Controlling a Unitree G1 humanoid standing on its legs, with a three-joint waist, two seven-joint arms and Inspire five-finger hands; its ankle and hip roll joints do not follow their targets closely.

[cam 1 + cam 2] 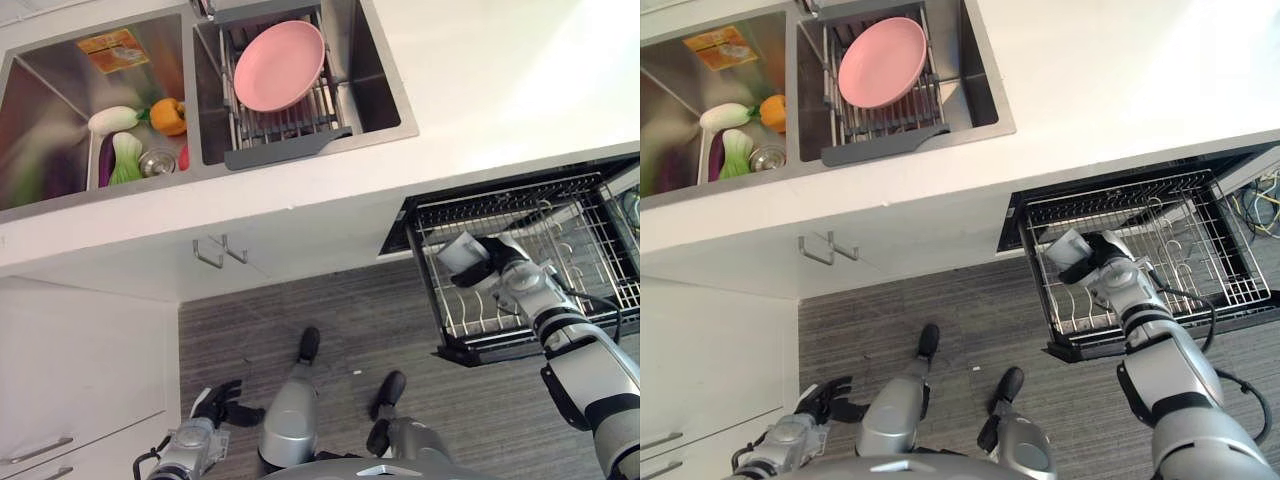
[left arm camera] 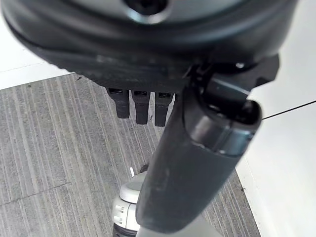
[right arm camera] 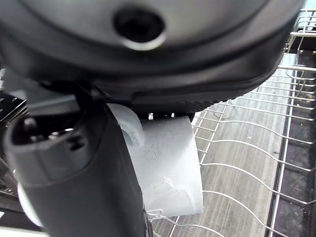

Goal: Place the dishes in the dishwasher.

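Over the rack (image 1: 560, 215), right hand (image 1: 487, 262) grips mug (image 3: 170, 163).

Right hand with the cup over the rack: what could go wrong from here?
The right hand grips a white cup over the dishwasher rack. Released here, the cup could tip among the wire tines or roll. The fingers might also snag the wires on withdrawal. A pink plate waits in the sink rack.

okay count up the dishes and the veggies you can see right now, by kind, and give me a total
Pink plate, in the sink rack: 1
White cup, in the right hand over the dishwasher rack: 1
Vegetables in the left sink basin: 4 at least
Total: 6 at least
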